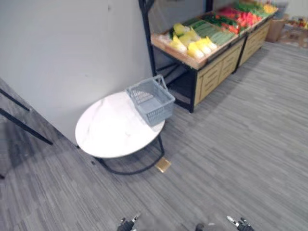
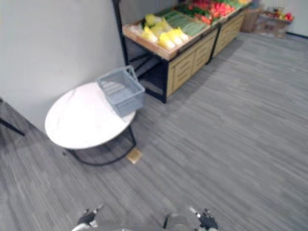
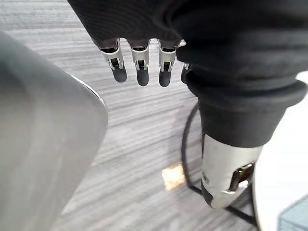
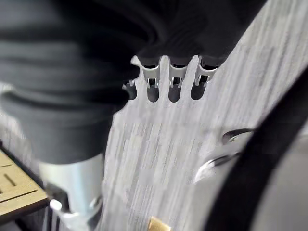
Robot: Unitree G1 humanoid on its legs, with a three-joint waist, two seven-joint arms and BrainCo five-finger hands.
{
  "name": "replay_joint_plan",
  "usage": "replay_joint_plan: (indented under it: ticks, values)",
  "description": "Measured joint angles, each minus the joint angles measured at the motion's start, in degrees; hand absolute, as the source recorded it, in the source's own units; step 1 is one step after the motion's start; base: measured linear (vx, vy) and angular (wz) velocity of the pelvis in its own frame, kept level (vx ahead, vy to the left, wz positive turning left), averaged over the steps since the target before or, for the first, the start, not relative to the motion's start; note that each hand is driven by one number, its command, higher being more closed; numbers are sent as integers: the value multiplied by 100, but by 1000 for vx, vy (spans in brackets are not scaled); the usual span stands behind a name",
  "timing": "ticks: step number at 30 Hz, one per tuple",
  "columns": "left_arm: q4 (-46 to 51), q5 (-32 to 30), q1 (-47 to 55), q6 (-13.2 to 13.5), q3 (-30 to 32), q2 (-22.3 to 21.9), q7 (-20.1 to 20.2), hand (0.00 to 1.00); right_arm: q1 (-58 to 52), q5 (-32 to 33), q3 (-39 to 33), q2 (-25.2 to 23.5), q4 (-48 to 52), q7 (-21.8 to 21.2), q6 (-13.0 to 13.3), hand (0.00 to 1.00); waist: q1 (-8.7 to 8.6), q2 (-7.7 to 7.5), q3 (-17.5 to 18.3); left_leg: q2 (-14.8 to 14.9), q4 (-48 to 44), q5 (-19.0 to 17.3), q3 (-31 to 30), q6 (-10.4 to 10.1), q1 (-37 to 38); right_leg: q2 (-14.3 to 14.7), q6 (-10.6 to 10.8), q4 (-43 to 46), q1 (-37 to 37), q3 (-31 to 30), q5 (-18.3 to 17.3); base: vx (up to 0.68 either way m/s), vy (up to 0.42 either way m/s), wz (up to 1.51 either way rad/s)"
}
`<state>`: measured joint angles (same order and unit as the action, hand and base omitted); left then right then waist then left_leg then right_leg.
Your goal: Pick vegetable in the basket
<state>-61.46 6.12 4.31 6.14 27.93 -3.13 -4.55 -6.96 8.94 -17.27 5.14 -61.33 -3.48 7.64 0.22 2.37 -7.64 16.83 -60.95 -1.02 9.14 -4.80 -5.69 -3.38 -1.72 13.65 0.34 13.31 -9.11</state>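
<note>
Vegetables (image 1: 198, 44) lie up on the wooden stall (image 1: 219, 72) at the far end, yellow ones nearest, green and red beyond. The grey basket (image 1: 150, 100) sits at the edge of the round white desk (image 1: 108, 132) on the stall side, and it looks empty from here. The left hand (image 3: 139, 65) hangs low over the floor, fingers straight and loose, holding nothing, and the right hand (image 4: 173, 84) is the same. So this reads as the approach, with nothing picked yet. Both hands are well apart from stall and basket, so the next move calls for closing in on the stall before any reach for a vegetable.
</note>
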Motion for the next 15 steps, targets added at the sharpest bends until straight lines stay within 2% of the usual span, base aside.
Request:
replay_joint_plan:
  ticks: [1, 2, 3, 5, 7, 8, 9, 10, 11, 12, 13, 15]
  values:
    - [53, -1, 1, 8, -12, -2, 3, 0, 37, 0, 21, -9, -3, 8, -1, 0, 28, -6, 2, -25, 13, -124, 125, 10, -184, -2, 20, -183, 179, 0, -26, 356, -124, -4]
    - [79, 42, -1, 48, -58, 2, 1, 0, 149, 0, 10, -48, -55, 36, -10, 0, 37, -4, -5, -67, 218, -407, 300, 36, -536, -1, 39, -413, 420, 15, -25, 359, -81, 1]
    - [80, 72, 1, 95, -54, 25, -17, 0, 244, -1, -49, -114, -144, 44, -11, 0, 70, -20, -6, -168, 735, -623, 556, 22, -725, -29, 86, -598, 617, 37, -23, 297, -55, 0]
    - [106, 213, -7, 116, -117, 31, -25, 0, 312, -3, -16, -188, -227, 46, -21, 0, 166, -50, -14, -251, 1802, -752, 1206, 88, -790, -95, 187, -809, 924, 64, -84, 340, 31, 6]
    - [108, 213, -4, 121, -126, 27, -33, 0, 307, -5, 4, -237, -207, 48, -23, 0, 154, -62, -21, -421, 2958, -704, 1707, 155, -796, -150, 341, -977, 1208, 242, -192, 391, 113, 42]
    - [103, 212, 5, 120, -174, 25, -33, 0, 306, -5, 38, -225, -209, 48, -22, 0, 156, -64, -20, -726, 4227, -437, 1895, 266, -728, -203, 478, -1067, 1410, 374, -316, 320, 140, 45]
    - [104, 211, 8, 120, -173, 21, -33, 0, 306, -5, 38, -223, -210, 48, -22, 0, 162, -61, -19, -770, 4441, -374, 1904, 282, -717, -205, 503, -1074, 1433, 398, -344, 410, 204, 45]
    - [112, 216, 27, 128, -136, 20, -28, 0, 323, -6, 109, -227, -215, 52, -21, 0, 190, -53, -11, -865, 4913, -2, 1881, 490, -712, -207, 609, -1046, 1551, 434, -480, 439, 209, 23]
    - [107, 208, 32, 124, -97, 34, -10, 0, 337, -10, 237, -238, -221, 51, -20, 0, 206, -158, 59, -1054, 4945, 234, 1880, 883, -684, -311, 543, -1036, 1645, 365, -582, 452, 213, 26]
    - [107, 196, 33, 123, -105, 73, -11, 0, 340, -10, 263, -274, -234, 49, -14, 0, 199, -202, 114, -1180, 4985, 127, 1883, 917, -642, -378, 531, -992, 1638, 286, -581, 461, 213, 31]
    - [107, 170, 33, 120, -108, 118, -8, 0, 348, -11, 333, -327, -233, 42, 8, 0, 165, -330, 152, -1387, 5068, 6, 1849, 989, -562, -538, 480, -724, 1537, 44, -548, 451, 251, 44]
    - [72, 163, 32, 104, -114, 206, -15, 0, 288, -24, 314, -397, -263, 37, 5, 0, 169, -481, 228, -1683, 5160, -168, 1708, 1093, -394, -761, 465, 98, 1320, -354, -530, 493, 284, 53]
